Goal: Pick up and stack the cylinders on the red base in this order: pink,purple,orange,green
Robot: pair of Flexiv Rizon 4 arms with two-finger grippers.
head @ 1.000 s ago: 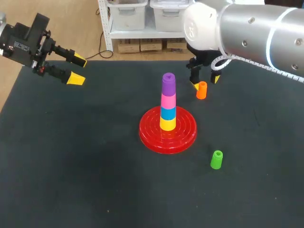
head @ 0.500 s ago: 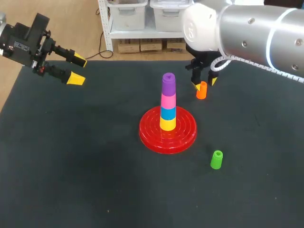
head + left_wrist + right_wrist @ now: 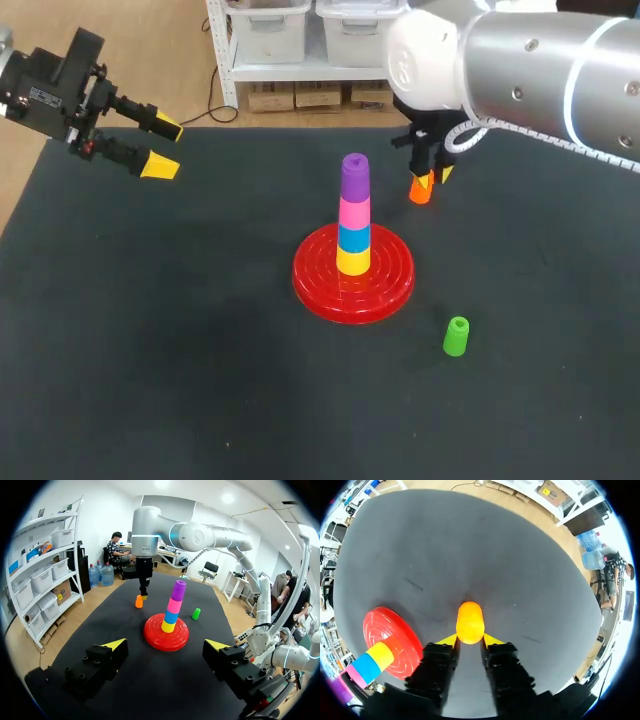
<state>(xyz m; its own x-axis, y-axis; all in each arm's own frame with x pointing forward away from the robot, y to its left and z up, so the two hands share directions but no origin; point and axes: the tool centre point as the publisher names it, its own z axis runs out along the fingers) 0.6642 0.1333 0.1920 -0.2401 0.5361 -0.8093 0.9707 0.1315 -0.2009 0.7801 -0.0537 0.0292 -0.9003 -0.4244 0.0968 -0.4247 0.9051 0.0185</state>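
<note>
Orange plastic cylinder (image 3: 421, 191): gripped from both sides by right gripper (image 3: 428, 178), behind and right of red ribbed round base (image 3: 385, 290) | base stack, bottom up: yellow cylinder (image 3: 352, 261), blue cylinder (image 3: 352, 238), pink cylinder (image 3: 353, 212), purple cylinder (image 3: 354, 178) | small green cylinder (image 3: 456, 336): upright on dark table (image 3: 150, 350), apart from base | left gripper (image 3: 158, 146): fingers spread, empty, over table's far left corner

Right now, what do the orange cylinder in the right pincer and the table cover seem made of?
The orange cylinder is probably hard plastic, smooth with a slight sheen: even colour, rounded top edge. The table cover looks like a dark matte fabric or felt mat: no glare, faint scuff marks; which of these, I cannot tell.
</note>
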